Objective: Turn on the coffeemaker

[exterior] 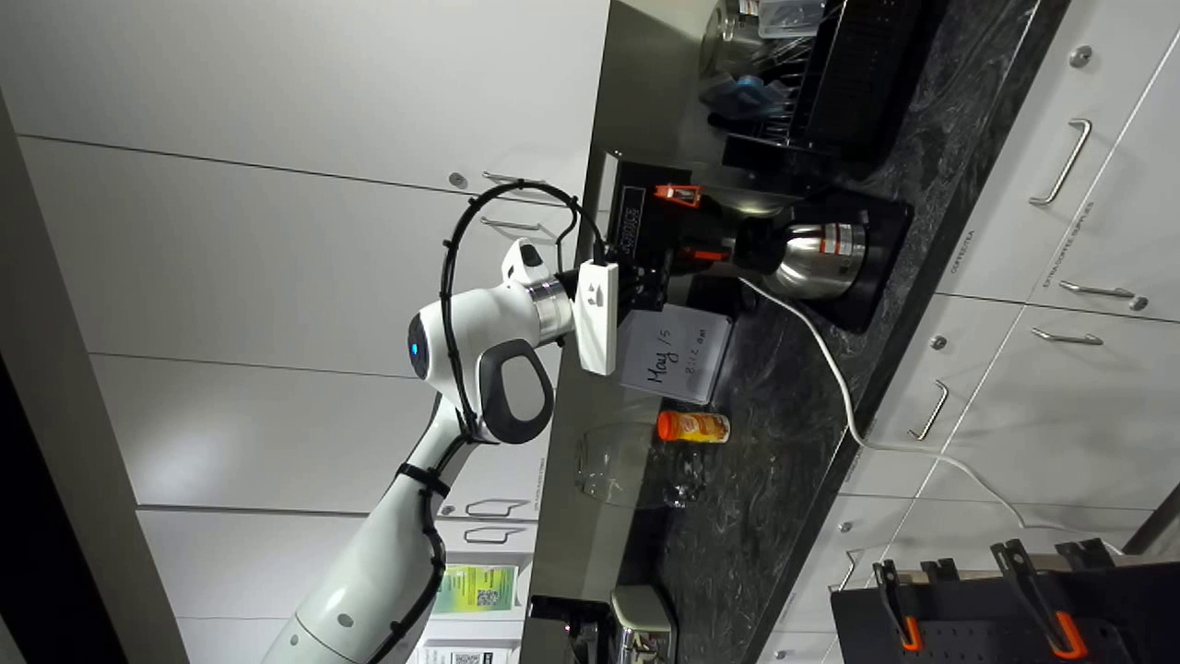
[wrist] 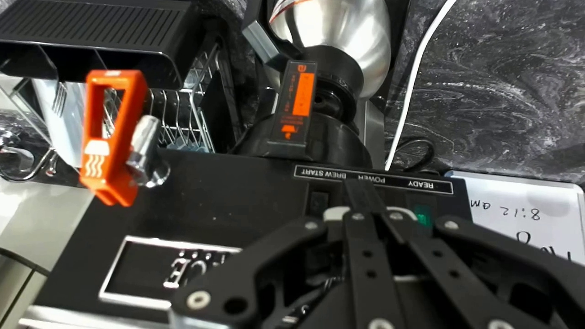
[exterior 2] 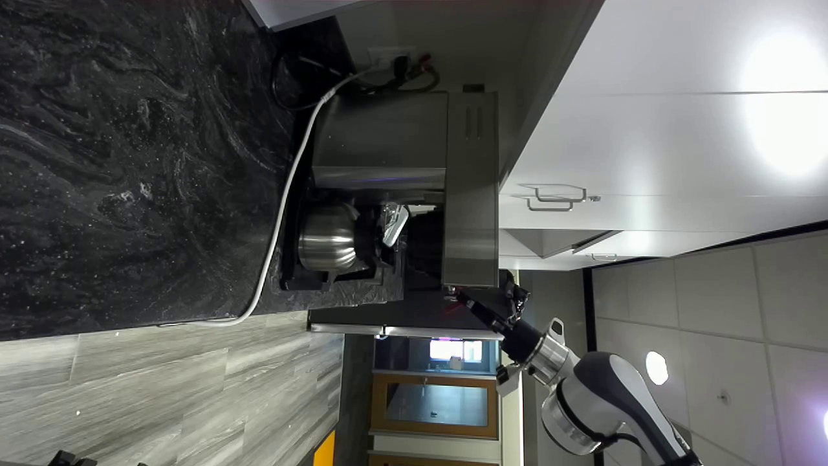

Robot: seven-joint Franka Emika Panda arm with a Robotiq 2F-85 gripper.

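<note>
The claw, tips together with nothing between them, is right at the front of the coffeemaker, by its POWER label; contact cannot be told. It lies straight ahead of the tips, probably heavy and stiff: press the power switch, likely covered by them; grasp nothing. Beyond, low on the coffeemaker, the carafe looks slippery; underneath is the tabletop.
</note>
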